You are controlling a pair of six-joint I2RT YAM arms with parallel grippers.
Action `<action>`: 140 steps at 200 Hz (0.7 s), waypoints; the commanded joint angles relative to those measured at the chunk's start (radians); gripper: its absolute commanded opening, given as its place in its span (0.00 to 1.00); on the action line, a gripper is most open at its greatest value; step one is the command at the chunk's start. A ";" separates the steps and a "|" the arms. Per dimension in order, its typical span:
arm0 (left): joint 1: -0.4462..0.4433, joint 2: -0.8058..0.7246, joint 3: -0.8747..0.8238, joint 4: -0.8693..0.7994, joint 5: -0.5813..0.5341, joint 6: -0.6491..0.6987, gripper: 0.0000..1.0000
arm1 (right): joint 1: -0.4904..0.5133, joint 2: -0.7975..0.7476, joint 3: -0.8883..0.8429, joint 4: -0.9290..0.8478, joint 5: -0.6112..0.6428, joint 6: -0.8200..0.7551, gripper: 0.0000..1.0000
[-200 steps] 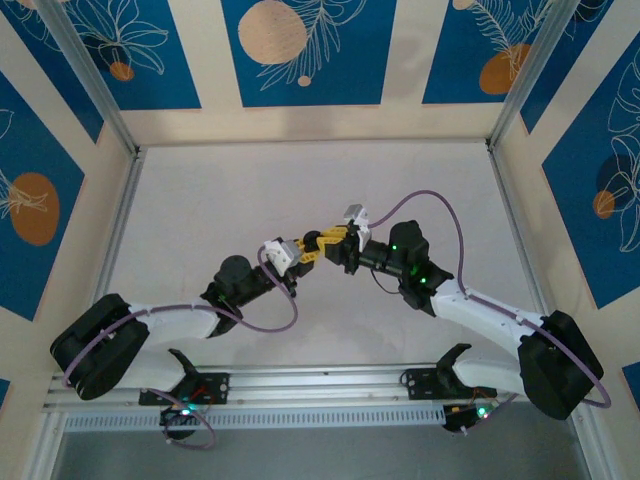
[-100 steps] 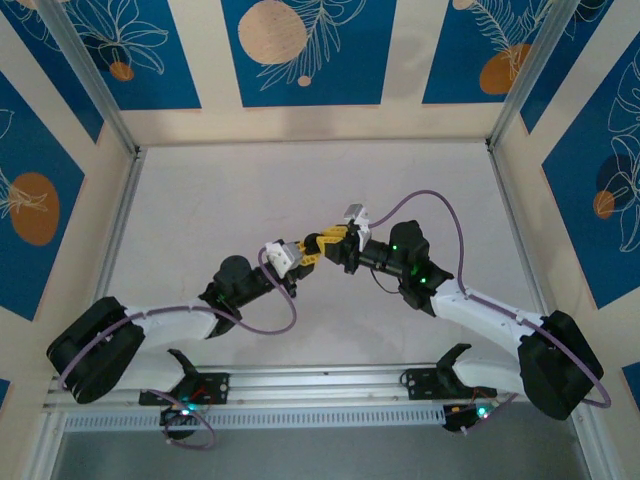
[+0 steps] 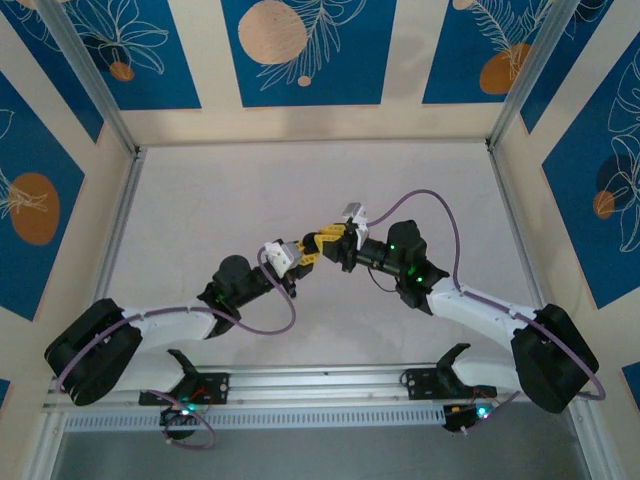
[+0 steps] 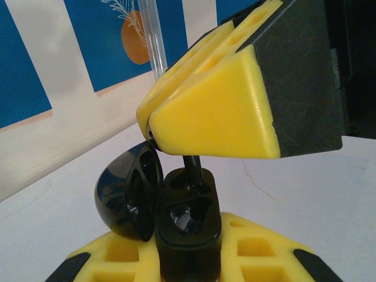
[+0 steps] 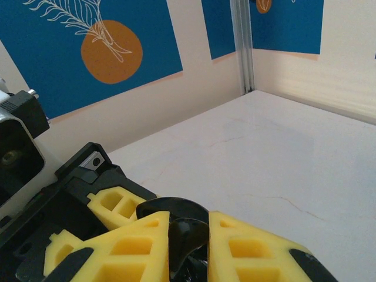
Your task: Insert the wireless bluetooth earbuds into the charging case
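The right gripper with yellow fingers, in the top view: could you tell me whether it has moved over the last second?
No, hardly at all. The right gripper has stayed practically in place, close to the left gripper.

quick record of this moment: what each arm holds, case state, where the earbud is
left gripper: jaws closed on the charging case, cavity side up
right gripper: jaws pinched on an earbud, directly over the case
case lid: open, swung to one side
earbud position: hanging below the right jaws, lower end at the mouth of a case cavity
seated yet: cannot tell
task stage: insertion under way, earbud not released
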 commanded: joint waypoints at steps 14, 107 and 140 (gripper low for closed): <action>-0.028 -0.038 0.016 0.065 0.073 0.010 0.19 | 0.001 0.027 -0.008 -0.013 0.045 -0.007 0.18; -0.033 -0.054 0.021 0.071 0.040 0.020 0.19 | 0.067 0.046 0.006 -0.103 0.161 0.020 0.19; -0.035 -0.054 0.021 0.077 0.041 0.022 0.19 | 0.086 0.048 0.018 -0.132 0.204 0.034 0.21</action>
